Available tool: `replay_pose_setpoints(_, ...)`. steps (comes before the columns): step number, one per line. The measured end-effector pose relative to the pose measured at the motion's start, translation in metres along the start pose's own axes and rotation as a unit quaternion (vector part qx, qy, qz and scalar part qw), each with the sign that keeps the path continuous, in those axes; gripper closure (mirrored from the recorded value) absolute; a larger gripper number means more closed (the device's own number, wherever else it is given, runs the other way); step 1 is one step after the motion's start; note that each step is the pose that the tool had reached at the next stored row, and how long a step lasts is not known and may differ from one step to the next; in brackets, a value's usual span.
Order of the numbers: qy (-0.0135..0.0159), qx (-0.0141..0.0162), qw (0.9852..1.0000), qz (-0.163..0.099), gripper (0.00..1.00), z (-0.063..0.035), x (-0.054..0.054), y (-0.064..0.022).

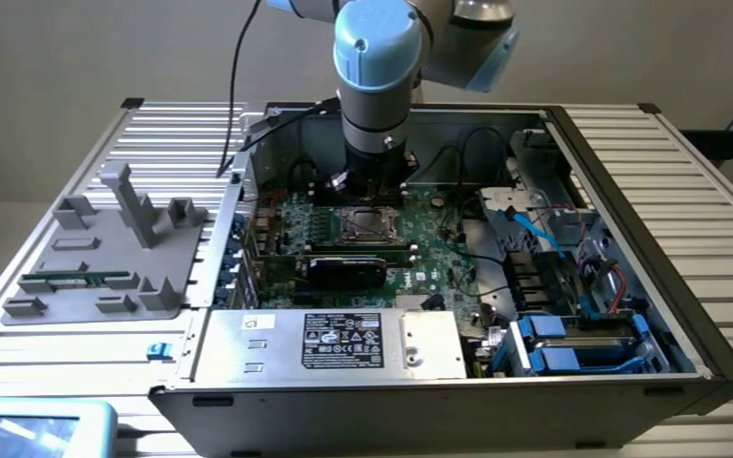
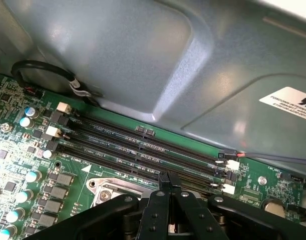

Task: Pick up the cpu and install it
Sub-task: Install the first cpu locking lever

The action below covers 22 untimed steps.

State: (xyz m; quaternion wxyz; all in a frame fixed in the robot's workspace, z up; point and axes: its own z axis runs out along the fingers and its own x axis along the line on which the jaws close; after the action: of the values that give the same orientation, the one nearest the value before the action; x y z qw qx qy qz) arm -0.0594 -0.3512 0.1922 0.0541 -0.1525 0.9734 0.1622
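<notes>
Item: gripper [image 2: 168, 181], fingers pinched shut, low centre of wrist view, over socket [image 1: 364, 223] mid-frame in exterior view. Whether cpu is pinched: can't tell; cpu not made out. Step, prob.: install phase at socket. Next move needs square alignment w/ socket frame.

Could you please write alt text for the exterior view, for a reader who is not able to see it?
A robot arm reaches down into an open computer case, its gripper just above the metal-framed socket on the green motherboard. On the exterior view's left, a grey holder tray carries a narrow green memory stick.
</notes>
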Motion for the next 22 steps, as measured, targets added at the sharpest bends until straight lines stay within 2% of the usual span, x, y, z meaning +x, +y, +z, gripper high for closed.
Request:
replay_pose_setpoints(8,0.0025,-0.0011,1.0,-0.006,0.91,0.0002,-0.0033,-0.0011)
replay_pose_setpoints(22,0.0038,-0.0018,0.9999,-0.009,0.91,0.0003,-0.0031,-0.0024)
